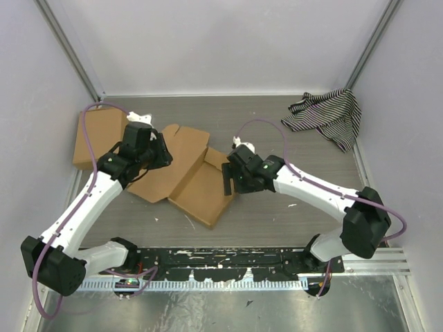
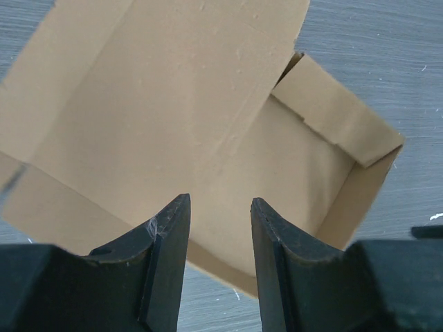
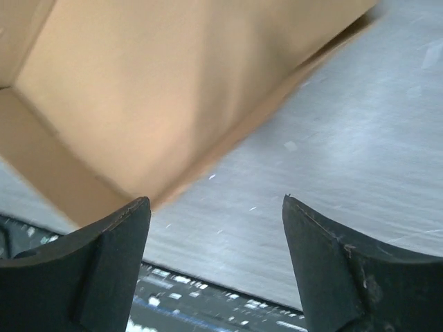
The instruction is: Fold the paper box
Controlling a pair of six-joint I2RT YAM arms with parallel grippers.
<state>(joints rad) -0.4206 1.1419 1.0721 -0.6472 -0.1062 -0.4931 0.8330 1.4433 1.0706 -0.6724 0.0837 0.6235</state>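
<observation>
The partly folded paper box lies mid-worktop with 1 end's walls raised, the left hand poised over its broad flap, fingers apart with nothing between them, and the right hand at its right edge, spread wide and gripping nothing.

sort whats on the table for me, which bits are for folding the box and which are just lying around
For the job:
paper box, partly folded, in the middle

Just lying about:
cardboard slab, back left
striped cloth, back right corner
</observation>
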